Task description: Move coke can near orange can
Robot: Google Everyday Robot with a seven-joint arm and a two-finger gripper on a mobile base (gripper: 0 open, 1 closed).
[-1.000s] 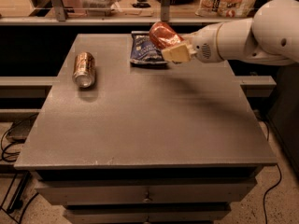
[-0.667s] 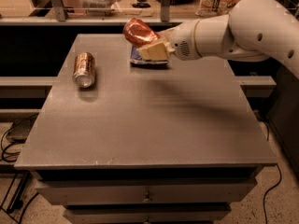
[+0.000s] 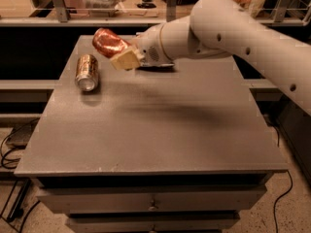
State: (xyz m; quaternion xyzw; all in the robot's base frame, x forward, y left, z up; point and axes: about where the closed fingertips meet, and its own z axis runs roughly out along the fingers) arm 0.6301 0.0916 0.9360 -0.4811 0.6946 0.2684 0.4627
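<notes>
Releasing coke can (image 3: 109, 41), fingers (image 3: 125, 60) above table (image 3: 160, 130), near orange can (image 3: 87, 72)

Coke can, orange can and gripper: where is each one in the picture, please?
coke can (image 3: 108, 41), camera view, middle of its red body, in the air.
orange can (image 3: 87, 71), camera view, middle of its coppery side.
gripper (image 3: 120, 55), camera view, between its fingertips, opening around the coke can, right of the orange can.

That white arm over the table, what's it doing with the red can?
The robot's gripper is releasing the coke can tilted in the air above the far part of the table, its fingers opening around it. The orange can lies on its side on the table close by. The coke can is not yet set down next to it.
</notes>
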